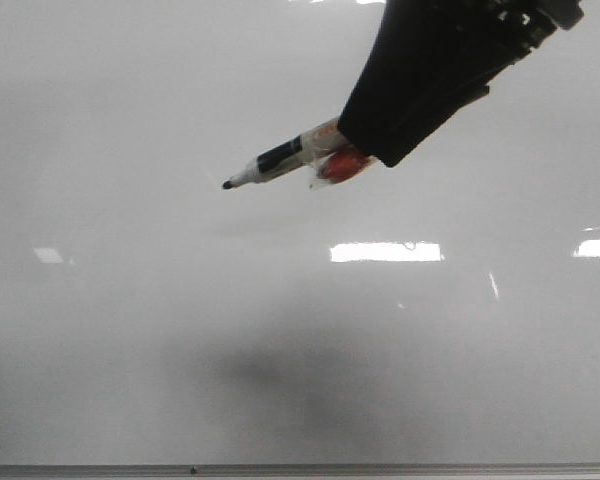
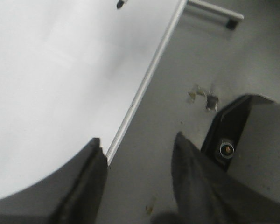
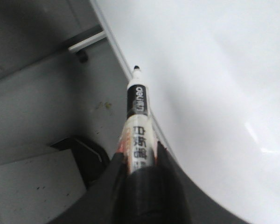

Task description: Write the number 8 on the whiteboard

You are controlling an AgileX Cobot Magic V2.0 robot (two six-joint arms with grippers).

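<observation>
The whiteboard fills the front view, glossy and blank; no number 8 shows on it in any view. My right gripper comes in from the upper right, shut on a white marker with a black band. The marker's black tip points left, and its blurred shadow lies well below it on the board. In the right wrist view the marker sticks out from the gripper over the board's edge. My left gripper is open and empty above the board's edge strip.
A thin grey metal strip runs along the board's near edge. Grey table surface lies beside the board, with a black bracket and a metal bar on it. Bright light reflections sit on the board.
</observation>
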